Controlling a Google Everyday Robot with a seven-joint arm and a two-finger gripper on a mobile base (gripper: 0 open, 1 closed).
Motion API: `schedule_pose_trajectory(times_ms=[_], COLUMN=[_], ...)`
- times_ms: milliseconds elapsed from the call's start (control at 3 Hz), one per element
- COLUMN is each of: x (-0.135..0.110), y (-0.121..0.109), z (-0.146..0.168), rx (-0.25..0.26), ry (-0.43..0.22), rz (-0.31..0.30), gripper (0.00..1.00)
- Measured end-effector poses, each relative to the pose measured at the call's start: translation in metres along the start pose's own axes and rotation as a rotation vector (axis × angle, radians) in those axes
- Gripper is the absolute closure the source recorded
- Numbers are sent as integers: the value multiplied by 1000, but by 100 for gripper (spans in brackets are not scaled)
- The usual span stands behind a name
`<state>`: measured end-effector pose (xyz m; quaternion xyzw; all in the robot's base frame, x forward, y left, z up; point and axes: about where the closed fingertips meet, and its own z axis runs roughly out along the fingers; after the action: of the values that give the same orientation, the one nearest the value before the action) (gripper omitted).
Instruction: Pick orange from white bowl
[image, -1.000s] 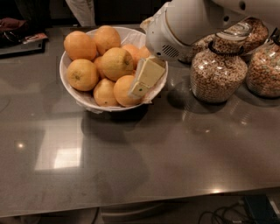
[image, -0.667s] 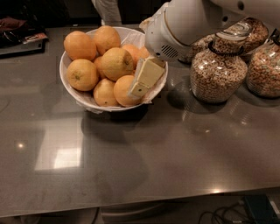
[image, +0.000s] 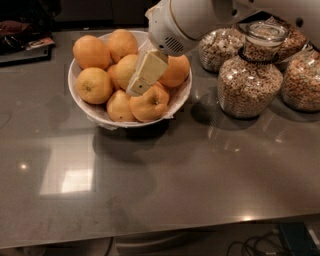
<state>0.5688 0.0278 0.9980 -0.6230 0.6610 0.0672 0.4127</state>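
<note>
Several oranges (image: 123, 69) in white bowl (image: 90, 112), end effector (image: 140, 82) against one, grip state unclear.

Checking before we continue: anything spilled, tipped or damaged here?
Nothing stands out. The white bowl sits upright with oranges heaped inside, the cereal jars stand upright, and the end effector hangs over the fruit.

Smooth cream plastic gripper (image: 142, 79) above matt, pebbly oranges (image: 93, 85) in the glossy white bowl (image: 90, 113), on a polished grey counter (image: 160, 195) beside clear glass jars (image: 250, 82)
</note>
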Motion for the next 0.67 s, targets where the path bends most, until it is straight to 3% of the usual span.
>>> schedule_pose_trajectory(times_ms=[333, 667], x=[-10, -13], y=[-4, 0], z=[10, 20], rx=[-3, -20], ry=[14, 43], rz=[2, 29], gripper=[2, 17])
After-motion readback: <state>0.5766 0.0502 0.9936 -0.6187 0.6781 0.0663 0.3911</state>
